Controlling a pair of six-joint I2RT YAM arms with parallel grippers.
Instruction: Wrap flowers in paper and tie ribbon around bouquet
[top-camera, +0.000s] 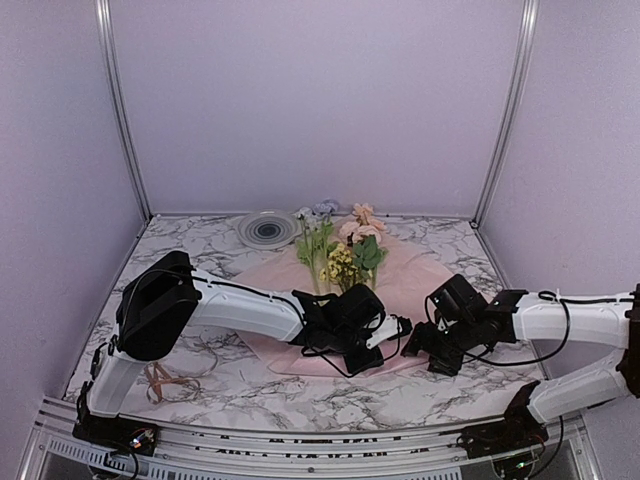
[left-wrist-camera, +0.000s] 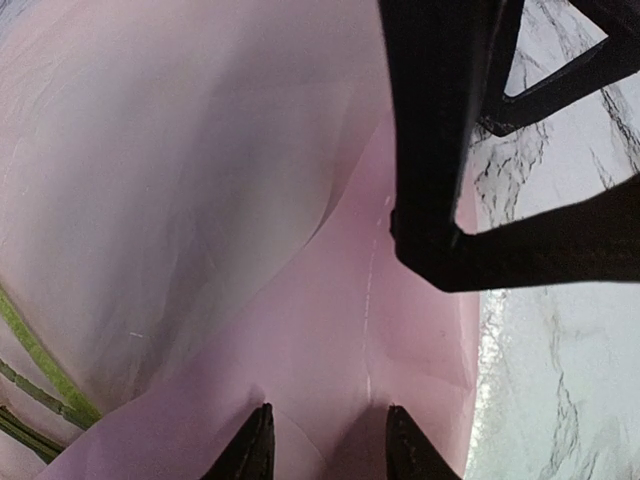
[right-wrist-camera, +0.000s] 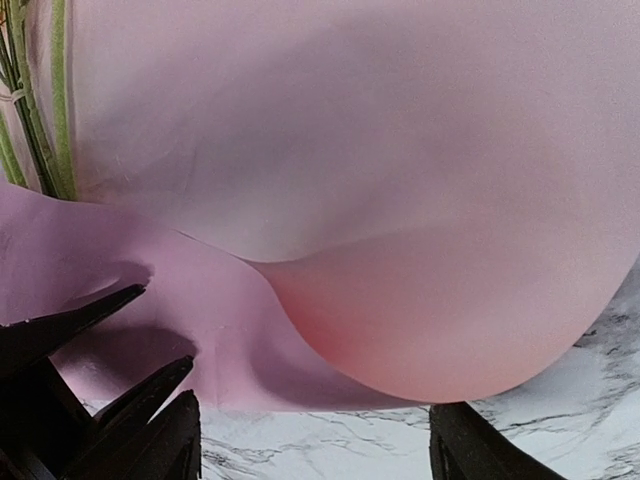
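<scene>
The light-pink paper lies spread on the marble table. The flowers rest on it, blooms toward the back wall. Their green stems run under a lifted, bulging fold of paper. My left gripper is at the paper's near edge, its jaws partway apart and pink sheet showing between the tips. My right gripper faces it from the right, open wide over bare marble just short of the paper's edge. The tan ribbon lies curled at the front left.
A round grey disc sits at the back to the left of the flowers. The right gripper's black fingers fill the upper right of the left wrist view. Purple walls and metal posts close in the table.
</scene>
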